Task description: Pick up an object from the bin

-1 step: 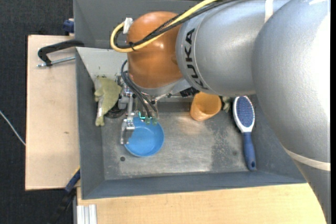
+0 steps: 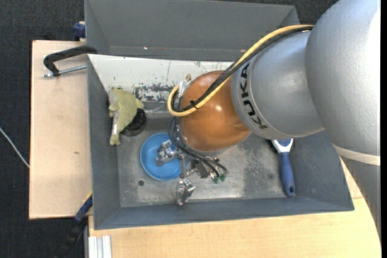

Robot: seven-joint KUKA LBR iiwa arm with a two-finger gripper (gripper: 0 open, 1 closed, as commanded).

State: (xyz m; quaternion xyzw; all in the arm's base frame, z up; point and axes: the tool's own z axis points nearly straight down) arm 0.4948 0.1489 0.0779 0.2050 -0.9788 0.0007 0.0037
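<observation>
My gripper hangs low over the bin floor, left of centre and towards the near wall. It is open. One metal fingertip stands over a blue round disc; the other fingertip is near the front wall, off the disc. The disc lies flat, and its lower right edge falls between the two fingers. A yellow-green crumpled cloth-like thing lies at the left wall, with a black round piece partly under it.
A blue-handled brush with a white head lies along the right side of the bin floor. The arm with its orange cover and yellow cable hides the bin's middle and back right.
</observation>
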